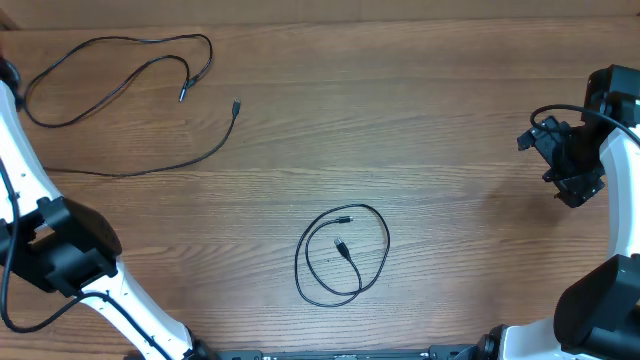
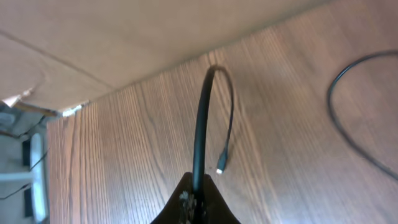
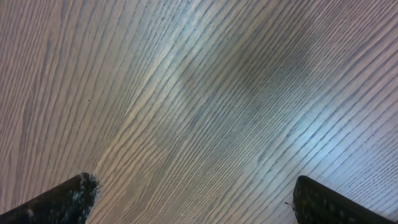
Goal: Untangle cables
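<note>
Thin black cables lie apart on the wood-grain desk (image 1: 450,110) — a long cable (image 1: 120,174) sprawled in loose loops at the far left, a short cable (image 1: 349,258) ringed near the front centre, both plugs inside. The left jaws, pressed together, pinch a cable end (image 2: 199,124) that arches to a small plug (image 2: 219,168); the right jaws stand spread above bare wood. Pale board (image 2: 93,37) borders the desk.
</note>
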